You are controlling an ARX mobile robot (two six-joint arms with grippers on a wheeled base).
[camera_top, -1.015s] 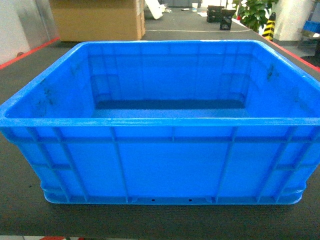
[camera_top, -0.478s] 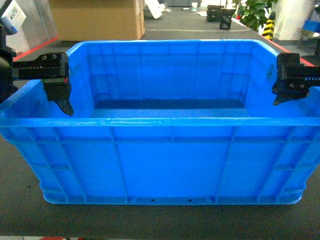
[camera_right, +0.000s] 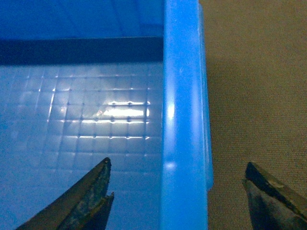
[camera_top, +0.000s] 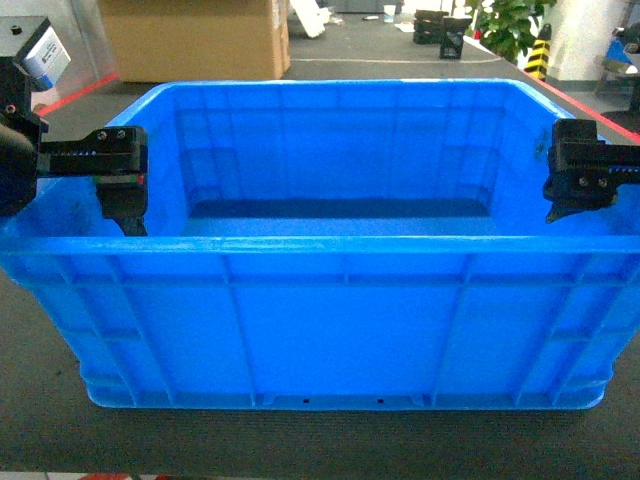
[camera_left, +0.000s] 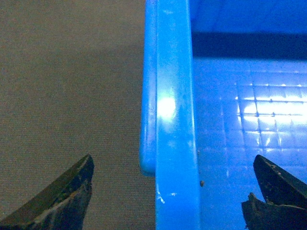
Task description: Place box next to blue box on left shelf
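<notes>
The box (camera_top: 330, 320), a big bright blue ribbed crate, sits empty on dark matting and fills the head view. My left gripper (camera_top: 124, 208) is open and straddles its left rim (camera_left: 175, 120), one finger outside over the mat and one inside over the floor of the box. My right gripper (camera_top: 572, 200) is open in the same way over the right rim (camera_right: 184, 120). In the wrist views neither gripper (camera_left: 172, 194) (camera_right: 178, 199) has its fingers touching the rim. The left shelf and the other blue box are out of view.
The box stands on dark grey matting (camera_top: 320, 440). Behind it are a large cardboard box (camera_top: 195, 40), black crates (camera_top: 440, 30) and a potted plant (camera_top: 510, 25). A red line (camera_top: 70, 95) runs along the mat's left edge.
A second ago no gripper showed in the head view. Both have since come in from the sides and settled lower over the box's left and right rims.
</notes>
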